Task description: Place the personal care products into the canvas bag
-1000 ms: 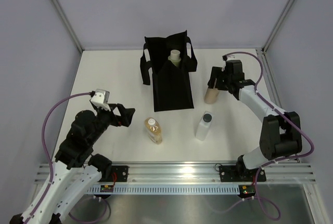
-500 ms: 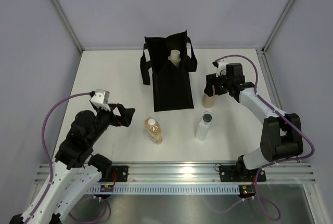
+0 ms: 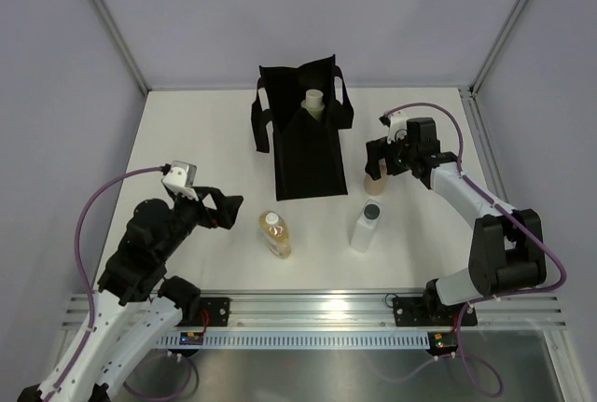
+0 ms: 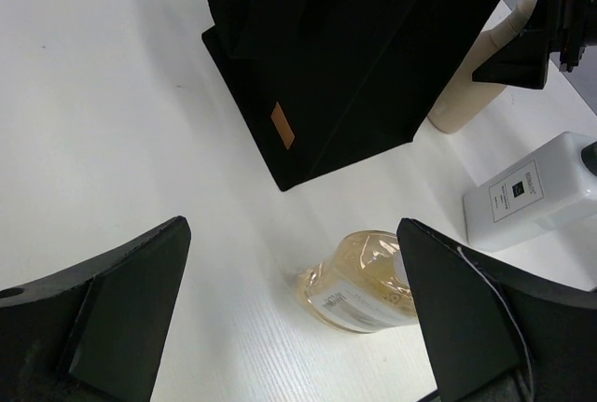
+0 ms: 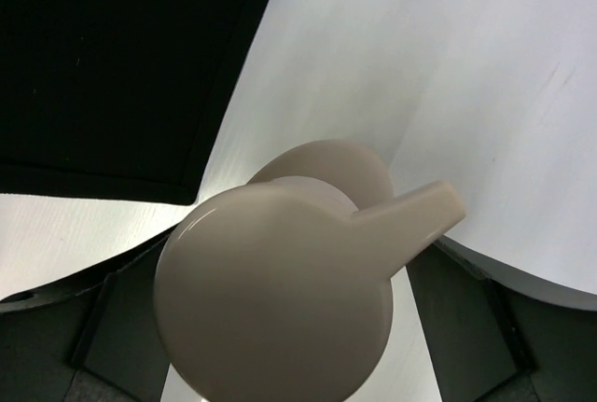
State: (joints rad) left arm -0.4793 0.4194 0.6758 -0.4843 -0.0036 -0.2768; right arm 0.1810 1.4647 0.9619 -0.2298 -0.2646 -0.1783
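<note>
Right gripper (image 3: 377, 162) over the beige pump bottle (image 5: 280, 299), fingers spread either side of it. The bottle stands just right of the canvas bag (image 3: 303, 155), which lies mid-table (image 3: 187, 141) toward the far edge. Left gripper (image 3: 227, 208) gapes wide, empty. Label print on the clear bottle (image 4: 532, 201) is too small to read.

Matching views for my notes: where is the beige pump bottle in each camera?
Top external: beige pump bottle right of centre, right of the canvas bag.
Left wrist: bottle upper right, past the bag.
Right wrist: bottle fills the centre, bag upper left.
Shared landmark: canvas bag.
</note>
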